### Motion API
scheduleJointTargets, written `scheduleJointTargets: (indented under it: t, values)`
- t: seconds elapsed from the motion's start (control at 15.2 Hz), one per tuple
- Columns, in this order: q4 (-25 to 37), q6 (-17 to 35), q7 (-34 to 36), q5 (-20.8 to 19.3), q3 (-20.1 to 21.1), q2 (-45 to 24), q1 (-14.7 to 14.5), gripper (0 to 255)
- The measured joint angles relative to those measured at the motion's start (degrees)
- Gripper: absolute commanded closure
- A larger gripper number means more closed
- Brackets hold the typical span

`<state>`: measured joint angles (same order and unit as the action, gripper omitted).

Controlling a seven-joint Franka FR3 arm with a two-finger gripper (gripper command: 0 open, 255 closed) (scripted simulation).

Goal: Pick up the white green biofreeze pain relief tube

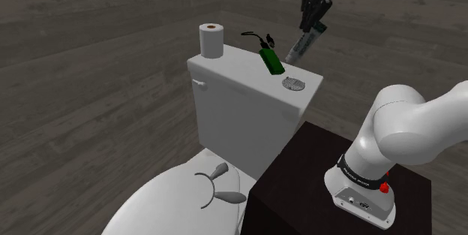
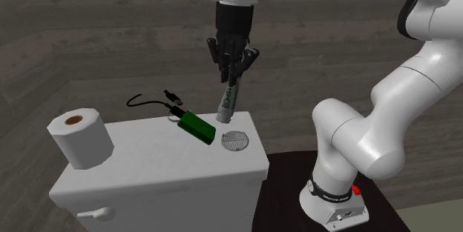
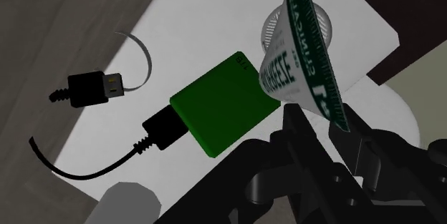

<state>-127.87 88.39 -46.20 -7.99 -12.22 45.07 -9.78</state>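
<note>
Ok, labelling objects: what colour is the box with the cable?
The box is bright green, clearest in the wrist view.

The shoulder view looked down from beside and behind the stand (image 1: 289,188), facing the toilet tank (image 1: 240,76) at middling range from its front corner. The second exterior view stood nearer, high before the tank's front. The wrist view hung close above the tank's lid, looking along the gripper (image 3: 326,126). All three shared the lid's stand-side end, with the green power bank (image 1: 271,61) and the Biofreeze tube (image 1: 298,48).
</note>
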Motion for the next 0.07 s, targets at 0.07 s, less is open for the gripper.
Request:
scheduleJointTargets:
  t: [0.07]
  values:
    - [0.64,-0.46,0.01,0.07,0.07,-0.18,-0.04,255]
